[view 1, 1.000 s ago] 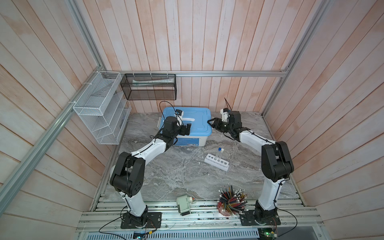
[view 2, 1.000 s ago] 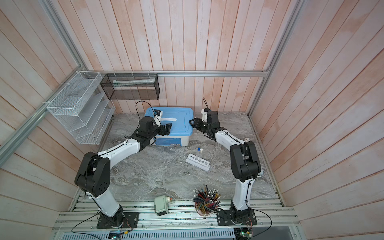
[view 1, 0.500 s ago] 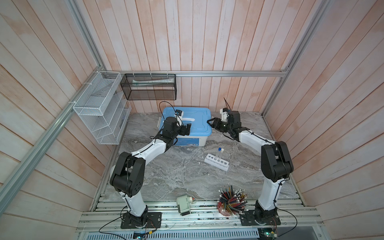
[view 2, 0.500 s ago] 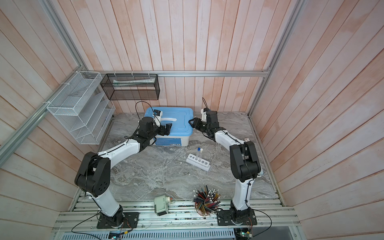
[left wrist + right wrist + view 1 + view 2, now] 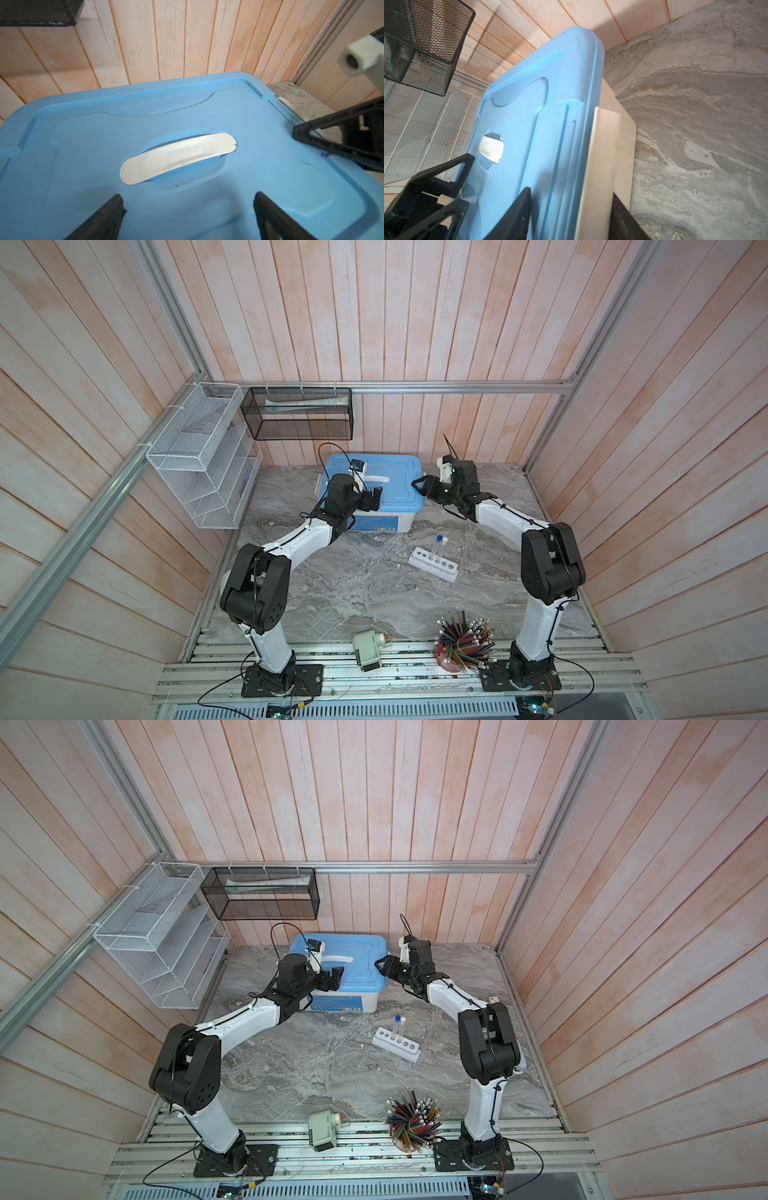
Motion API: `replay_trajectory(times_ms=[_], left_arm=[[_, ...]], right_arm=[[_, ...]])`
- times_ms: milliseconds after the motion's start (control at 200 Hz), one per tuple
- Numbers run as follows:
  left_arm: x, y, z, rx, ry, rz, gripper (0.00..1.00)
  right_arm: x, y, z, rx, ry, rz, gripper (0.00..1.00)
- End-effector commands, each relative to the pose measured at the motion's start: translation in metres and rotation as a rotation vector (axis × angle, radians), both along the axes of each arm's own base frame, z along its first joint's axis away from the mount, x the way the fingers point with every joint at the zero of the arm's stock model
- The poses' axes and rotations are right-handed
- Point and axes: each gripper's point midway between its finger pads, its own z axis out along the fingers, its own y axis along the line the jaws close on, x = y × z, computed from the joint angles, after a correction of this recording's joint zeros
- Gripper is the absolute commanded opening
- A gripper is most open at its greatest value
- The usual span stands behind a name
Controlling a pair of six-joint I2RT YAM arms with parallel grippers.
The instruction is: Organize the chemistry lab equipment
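Observation:
A white box with a blue lid (image 5: 395,477) stands at the back of the table. My left gripper (image 5: 188,196) hovers open above the lid, near its white handle (image 5: 178,158), with nothing between its fingers. My right gripper (image 5: 571,192) straddles the lid's right edge. One of its fingers lies on the lid top, the other presses the outside of the white latch (image 5: 604,155). In both top views the white rack (image 5: 432,566) (image 5: 395,1044) lies on the table right of centre. Two clear test tubes stand in it, one blue-capped (image 5: 439,538) and one white-capped (image 5: 445,539).
A red cup of coloured pencils (image 5: 463,645) and a pale green sharpener (image 5: 368,651) sit at the front edge. A white wire shelf (image 5: 199,456) hangs on the left wall. A black mesh basket (image 5: 297,414) hangs on the back wall above the box.

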Motion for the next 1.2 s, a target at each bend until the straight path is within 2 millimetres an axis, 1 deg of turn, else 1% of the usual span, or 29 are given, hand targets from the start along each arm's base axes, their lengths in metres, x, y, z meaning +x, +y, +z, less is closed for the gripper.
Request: replay_trajectory(times_ms=[0,225,760,1195], left_arm=[[-0.0072,-0.0057,-0.0248,0.015,0.070,-0.024,0.98],[-0.0078,-0.0045,-0.0247,0.017,0.068,-0.022,0.99],[-0.0090,-0.0036,-0.0265,0.014,0.070,-0.019,0.99],[-0.0107,-0.0032,-0.0275,0.013,0.073,-0.020,0.99]], right_arm=[[0.0005,0.0052,-0.0156,-0.045,0.030,0.010,0.55],[0.0027,0.0047,-0.0126,-0.063,0.023,0.001,0.52],[0.0036,0.0044,-0.0146,-0.141,0.020,-0.025,0.48],[0.0054,0.0041,-0.0186,-0.227,0.032,-0.052,0.42]])
